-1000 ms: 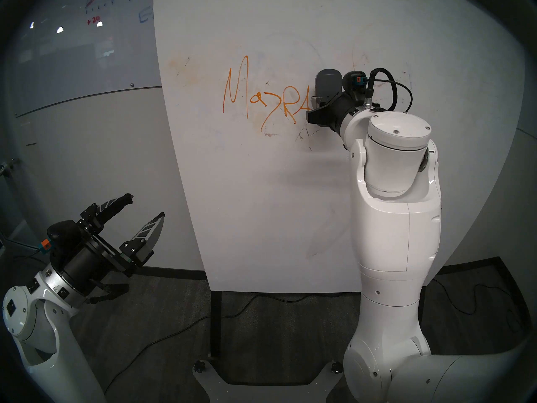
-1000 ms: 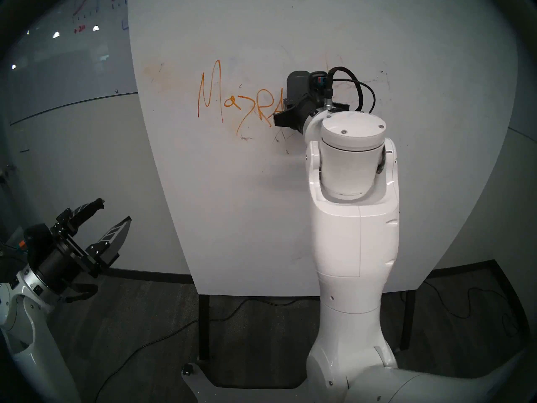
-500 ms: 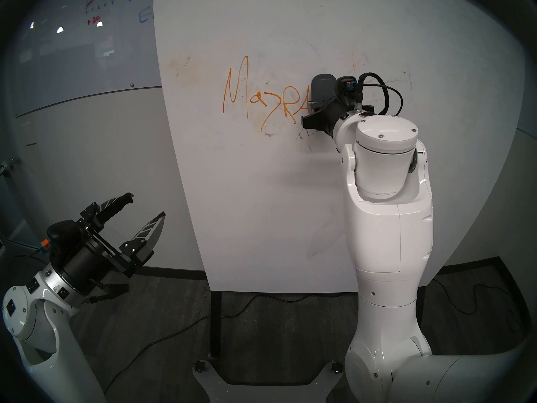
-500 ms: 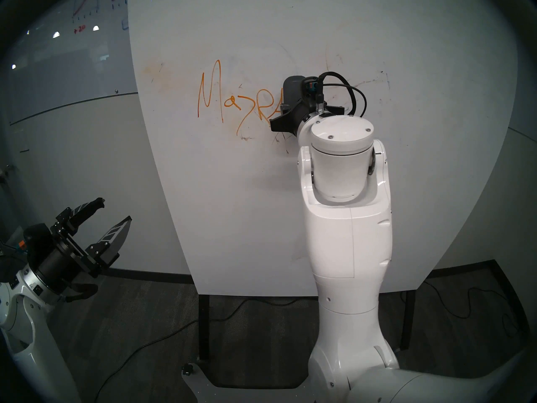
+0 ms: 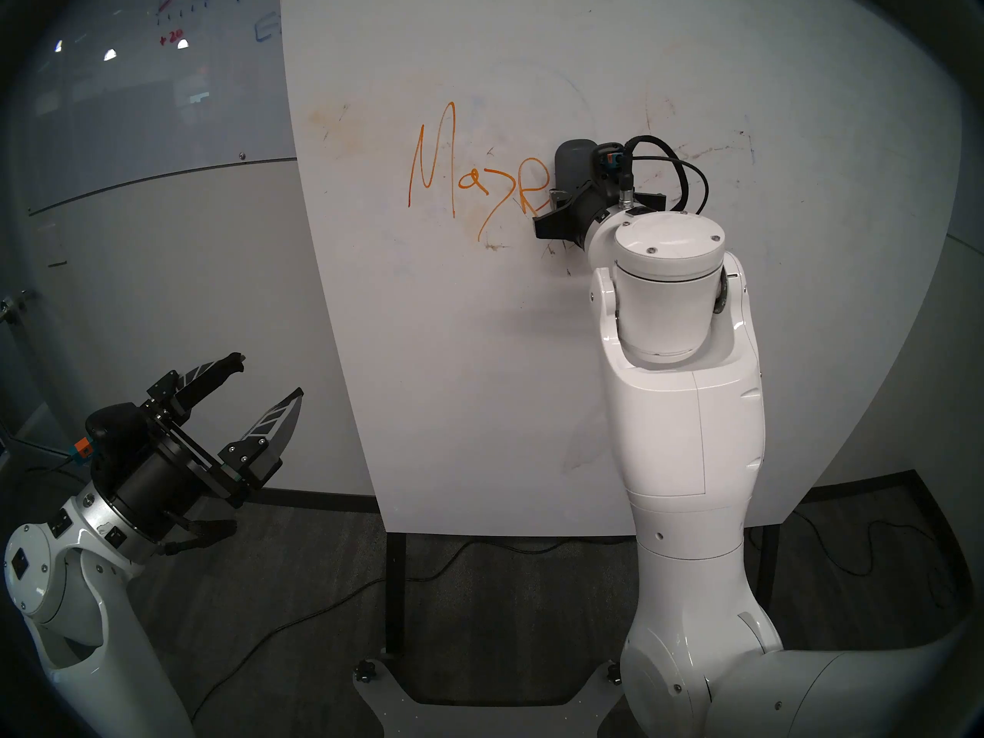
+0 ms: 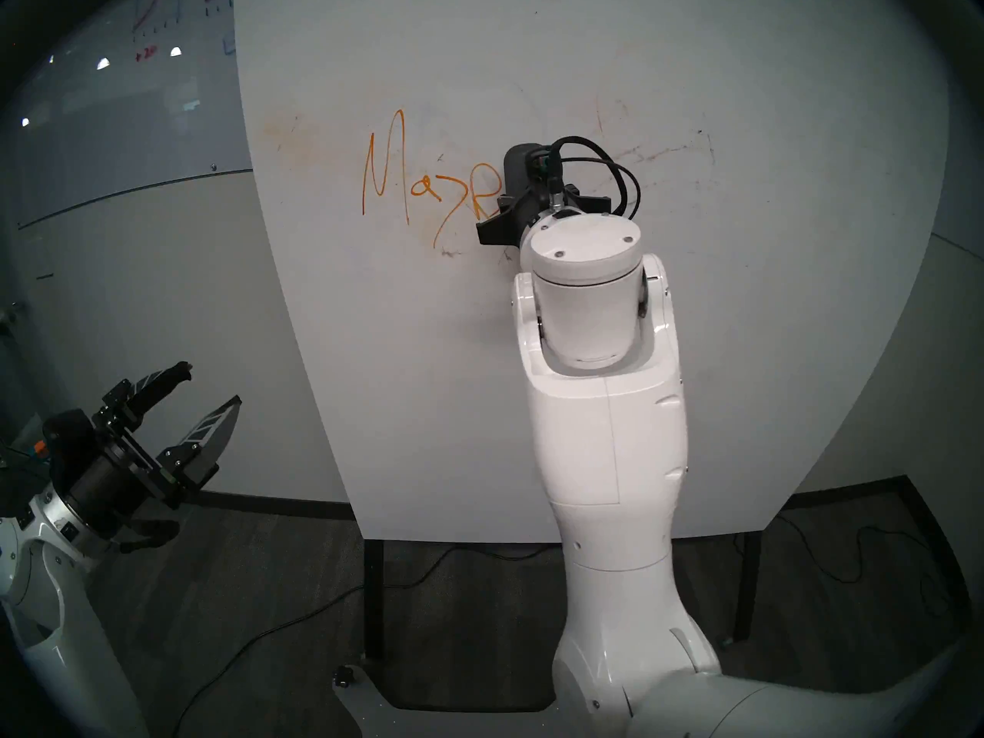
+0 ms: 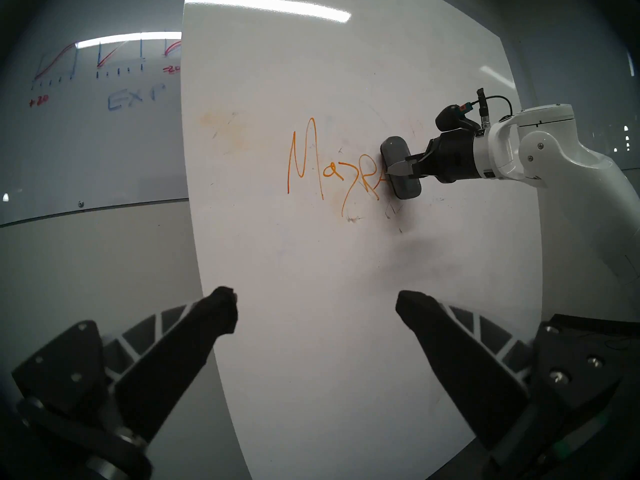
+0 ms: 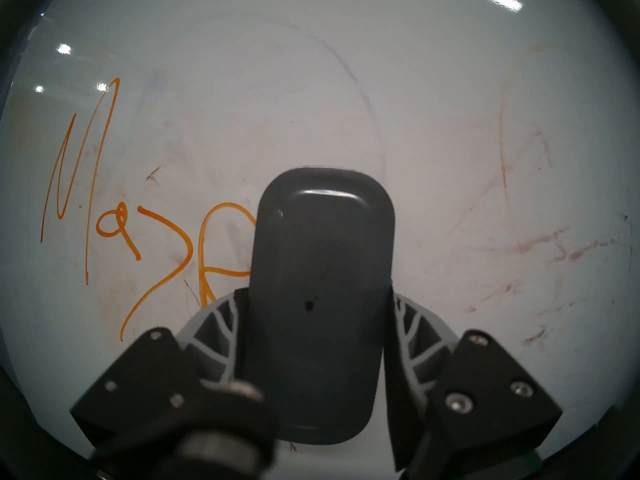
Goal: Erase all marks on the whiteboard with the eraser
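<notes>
Right claw (image 8: 313, 330) clamping eraser (image 8: 320, 295) across long sides near middle, block standing upright, flat face pressing on whiteboard (image 5: 479, 375). Eraser sitting over tail of orange writing (image 5: 468, 183), covering last letter. Judging: block looking light, rigid shell, smooth sides — could be slipping or twisting under push, so mid-body hold seems right. Faint smudges (image 8: 554, 247) lying on its other side. Left claw (image 5: 269, 385) hanging wide open, empty, low beside board.

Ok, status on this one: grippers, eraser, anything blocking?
Right gripper shut on eraser, flat on whiteboard over last orange letters. Left gripper open, empty. Nothing blocking.
</notes>
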Controlling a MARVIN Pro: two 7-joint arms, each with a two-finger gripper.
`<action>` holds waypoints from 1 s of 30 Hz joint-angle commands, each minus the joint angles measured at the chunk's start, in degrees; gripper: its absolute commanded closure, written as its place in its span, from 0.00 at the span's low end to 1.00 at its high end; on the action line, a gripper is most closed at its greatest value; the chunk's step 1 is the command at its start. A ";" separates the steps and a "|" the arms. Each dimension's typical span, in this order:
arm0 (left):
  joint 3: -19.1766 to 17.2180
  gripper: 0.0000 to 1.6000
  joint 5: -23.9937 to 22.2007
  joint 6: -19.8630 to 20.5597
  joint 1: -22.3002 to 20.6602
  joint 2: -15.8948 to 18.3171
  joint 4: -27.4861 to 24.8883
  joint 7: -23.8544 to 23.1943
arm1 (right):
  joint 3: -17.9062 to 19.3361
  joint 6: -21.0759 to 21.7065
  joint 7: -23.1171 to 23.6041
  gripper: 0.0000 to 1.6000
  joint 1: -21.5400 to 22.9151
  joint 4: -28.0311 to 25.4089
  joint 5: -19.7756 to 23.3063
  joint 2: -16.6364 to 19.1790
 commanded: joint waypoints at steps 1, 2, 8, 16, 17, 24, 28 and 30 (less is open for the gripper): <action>0.09 0.00 -0.53 0.06 0.00 0.13 -1.09 0.09 | -0.89 -0.88 -1.84 1.00 1.25 -0.09 -0.25 -2.34; 0.09 0.00 -0.54 0.06 0.01 0.14 -1.09 0.09 | -0.93 -0.94 -2.16 1.00 1.18 0.05 -0.35 -2.53; 0.09 0.00 -0.54 0.06 0.01 0.13 -1.09 0.08 | -0.28 -1.53 -3.58 1.00 1.28 1.65 -0.48 -3.43; 0.08 0.00 -0.55 0.05 0.01 0.13 -1.09 0.08 | 0.98 -2.21 -4.69 1.00 1.03 2.61 0.24 -4.71; 0.08 0.00 -0.55 0.05 0.01 0.13 -1.09 0.08 | 1.13 -2.28 -4.76 1.00 1.07 2.64 0.34 -4.76; 0.08 0.00 -0.54 0.05 0.01 0.12 -1.09 0.07 | 2.11 -2.72 -4.93 1.00 1.16 2.79 1.61 -5.32; 0.08 0.00 -0.55 0.04 0.02 0.14 -1.09 0.07 | 2.10 -2.64 -4.62 1.00 0.82 2.03 2.29 -5.48; 0.08 0.00 -0.54 0.04 0.01 0.14 -1.09 0.07 | 2.07 -2.72 -4.51 1.00 0.70 2.00 2.51 -5.48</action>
